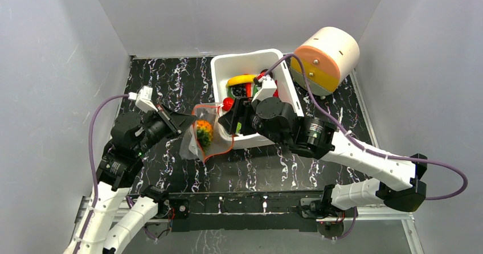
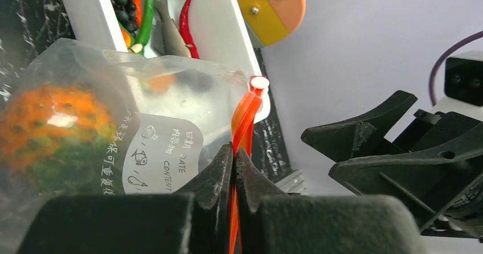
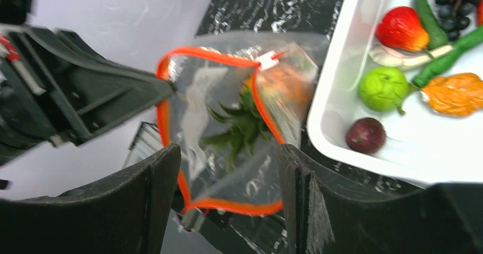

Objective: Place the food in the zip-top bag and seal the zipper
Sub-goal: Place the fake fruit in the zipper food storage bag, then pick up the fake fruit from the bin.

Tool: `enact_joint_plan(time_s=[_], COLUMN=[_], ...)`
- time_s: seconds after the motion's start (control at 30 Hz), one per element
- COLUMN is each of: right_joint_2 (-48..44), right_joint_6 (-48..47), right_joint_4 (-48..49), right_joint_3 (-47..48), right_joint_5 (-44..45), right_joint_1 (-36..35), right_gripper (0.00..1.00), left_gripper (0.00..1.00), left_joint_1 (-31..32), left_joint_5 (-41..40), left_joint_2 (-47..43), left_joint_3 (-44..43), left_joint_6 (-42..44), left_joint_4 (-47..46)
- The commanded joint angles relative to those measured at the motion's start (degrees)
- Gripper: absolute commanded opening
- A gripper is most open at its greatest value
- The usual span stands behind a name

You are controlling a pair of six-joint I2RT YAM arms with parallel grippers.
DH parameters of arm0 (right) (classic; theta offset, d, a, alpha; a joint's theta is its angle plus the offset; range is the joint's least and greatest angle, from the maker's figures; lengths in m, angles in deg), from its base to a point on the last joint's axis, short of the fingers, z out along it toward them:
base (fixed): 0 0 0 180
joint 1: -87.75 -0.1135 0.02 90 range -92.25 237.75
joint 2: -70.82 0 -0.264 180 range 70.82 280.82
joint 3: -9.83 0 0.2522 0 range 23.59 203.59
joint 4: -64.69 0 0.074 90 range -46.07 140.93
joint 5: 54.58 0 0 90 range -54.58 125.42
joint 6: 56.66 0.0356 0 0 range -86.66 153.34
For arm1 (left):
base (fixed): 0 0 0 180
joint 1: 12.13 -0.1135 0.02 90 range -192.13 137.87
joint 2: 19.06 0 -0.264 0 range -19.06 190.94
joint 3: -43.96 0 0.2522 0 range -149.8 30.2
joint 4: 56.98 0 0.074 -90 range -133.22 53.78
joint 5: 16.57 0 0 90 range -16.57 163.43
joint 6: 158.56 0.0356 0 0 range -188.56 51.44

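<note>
The clear zip-top bag (image 1: 196,140) hangs at the white bin's left corner with its mouth open. A toy pineapple (image 1: 204,133) sits inside; its green leaves show in the right wrist view (image 3: 239,126). My left gripper (image 2: 234,151) is shut on the red-orange zipper (image 2: 246,117) at the mouth's left edge and holds the bag up. My right gripper (image 3: 228,151) is open and empty, just above the open mouth, whose zipper (image 3: 205,54) forms a loop. The bin holds a banana (image 1: 242,80), apple (image 3: 401,29), lime (image 3: 383,87), grapes (image 3: 455,3) and chili (image 2: 185,20).
The white rectangular bin (image 1: 216,66) stands at the middle back, touching the bag. A round peach and yellow drum (image 1: 327,57) lies at the back right. Grey walls close in the left, back and right.
</note>
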Motion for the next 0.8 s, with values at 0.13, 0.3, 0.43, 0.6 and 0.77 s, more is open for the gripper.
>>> enact_joint_plan(time_s=[0.13, 0.3, 0.43, 0.6, 0.77], right_joint_2=[-3.25, -3.62, -2.11, 0.91, 5.61], right_joint_6=[-10.31, -15.36, -18.66, -21.55, -23.45], right_joint_4=[-5.71, -7.02, -7.66, -5.35, -3.86], right_joint_3=[1.41, 0.43, 0.92, 0.86, 1.70], right_joint_5=[4.13, 8.45, 10.05, 6.21, -4.08], right_joint_1=[0.05, 0.14, 1.23, 5.96, 15.81], right_gripper=[0.62, 0.62, 0.61, 0.60, 0.57], left_gripper=[0.00, 0.00, 0.00, 0.00, 0.00], left_joint_1=[0.01, -0.03, -0.03, -0.02, -0.03], left_joint_5=[-2.12, -6.59, -13.05, -17.99, -21.32], left_joint_2=[4.35, 2.72, 2.92, 3.99, 3.56], left_joint_3=[-9.47, -9.73, -10.81, -12.47, -12.68], left_joint_6=[21.07, 27.89, 30.62, 32.39, 34.15], left_joint_4=[8.27, 11.85, 15.50, 16.82, 14.63])
